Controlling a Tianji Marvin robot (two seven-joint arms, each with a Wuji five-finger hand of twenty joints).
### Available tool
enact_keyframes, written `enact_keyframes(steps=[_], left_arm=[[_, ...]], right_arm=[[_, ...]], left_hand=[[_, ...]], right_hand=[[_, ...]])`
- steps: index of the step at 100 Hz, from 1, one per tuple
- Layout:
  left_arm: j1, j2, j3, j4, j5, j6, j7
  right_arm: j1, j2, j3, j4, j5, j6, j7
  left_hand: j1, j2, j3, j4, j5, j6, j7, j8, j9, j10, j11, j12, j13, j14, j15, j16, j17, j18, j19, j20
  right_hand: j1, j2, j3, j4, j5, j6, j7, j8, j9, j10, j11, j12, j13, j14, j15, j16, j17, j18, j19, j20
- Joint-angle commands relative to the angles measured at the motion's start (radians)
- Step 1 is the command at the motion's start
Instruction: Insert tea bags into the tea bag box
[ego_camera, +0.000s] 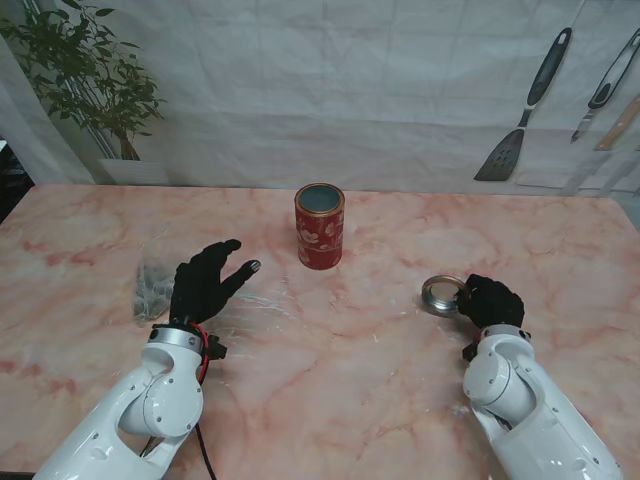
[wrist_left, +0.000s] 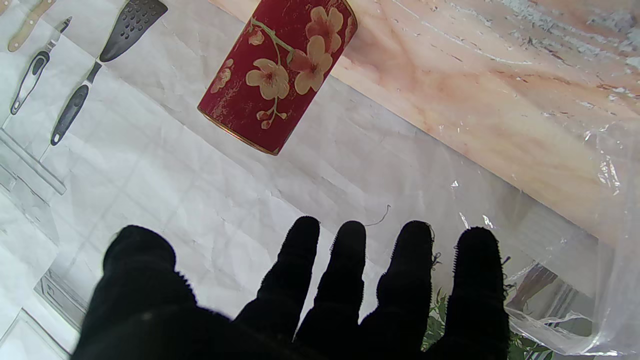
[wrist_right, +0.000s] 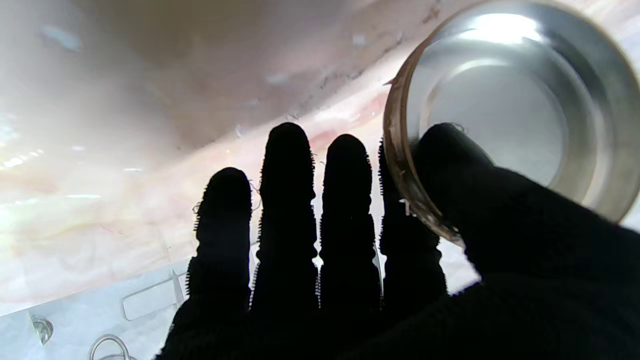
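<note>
**Tin open, tea bags not yet taken**

Table (ego_camera: 400, 400): pink marble, largest item in view. Tin (ego_camera: 319, 226): red, flowered, upright at centre, far from me, mouth open. It looks rigid and should stay put if bags are lowered straight in.

Left hand (ego_camera: 205, 283): fingers spread, grasping nothing, hovering just right of the bag (ego_camera: 152, 288).

Right hand (ego_camera: 490, 300): thumb inside the lid (ego_camera: 442, 295), fingers outside its rim, pinching it at the table on the right.

Bag: thin clear plastic, crumpled, lying near the left edge; contents cannot be resolved, probably the tea bags. Judged light, soft and slippery. Pinch one tea bag by its body, not the film.
</note>
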Motion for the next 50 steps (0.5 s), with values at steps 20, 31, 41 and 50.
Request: enact_keyframes(steps=[20, 31, 41, 50], left_arm=[[-0.001, 0.002, -0.001, -0.011, 0.001, 0.005, -0.019], [-0.001, 0.002, -0.002, -0.011, 0.001, 0.005, -0.021], [-0.001, 0.002, -0.003, -0.011, 0.0, 0.006, -0.023], [0.0, 0.002, -0.004, -0.011, -0.001, 0.006, -0.024]], right_arm=[[0.071, -0.026, -0.02, 0.035, 0.019, 0.005, -0.056], [0.103, -0.03, -0.032, 0.049, 0.015, 0.017, -0.071], [0.137, -0.034, -0.046, 0.067, 0.006, 0.029, -0.089], [0.166, -0.041, -0.058, 0.084, 0.01, 0.035, -0.108]], left_hand=[[0.035, -0.011, 0.004, 0.034, 0.018, 0.003, 0.003, 0.008, 0.008, -0.021, 0.009, 0.017, 0.023, -0.022, 0.02, 0.012, 0.005, -0.027, 0.04, 0.022], [0.037, -0.012, 0.004, 0.033, 0.016, 0.004, 0.002, 0.008, 0.007, -0.02, 0.01, 0.017, 0.023, -0.02, 0.02, 0.013, 0.005, -0.029, 0.042, 0.023], [0.038, -0.012, 0.004, 0.033, 0.017, 0.004, 0.002, 0.008, 0.006, -0.021, 0.01, 0.017, 0.022, -0.021, 0.021, 0.013, 0.007, -0.03, 0.043, 0.023], [0.038, -0.012, 0.004, 0.033, 0.018, 0.004, 0.003, 0.008, 0.007, -0.021, 0.01, 0.017, 0.023, -0.02, 0.022, 0.013, 0.007, -0.029, 0.044, 0.024]], right_hand=[[0.025, -0.109, 0.118, -0.029, 0.075, -0.081, 0.021, -0.008, 0.114, -0.026, -0.048, -0.034, 0.09, -0.005, -0.037, -0.025, 0.02, 0.04, 0.01, -0.016], [0.009, -0.127, 0.124, -0.037, 0.109, -0.066, 0.01, -0.026, 0.15, -0.029, -0.062, -0.041, 0.12, -0.001, -0.039, -0.026, 0.025, 0.047, 0.012, -0.019], [-0.004, -0.143, 0.131, -0.042, 0.138, -0.054, 0.004, -0.04, 0.186, -0.032, -0.073, -0.045, 0.152, -0.002, -0.04, -0.027, 0.034, 0.057, 0.014, -0.022], [-0.008, -0.17, 0.143, -0.046, 0.167, -0.045, -0.002, -0.056, 0.218, -0.033, -0.087, -0.051, 0.183, -0.002, -0.047, -0.031, 0.043, 0.07, 0.018, -0.024]])
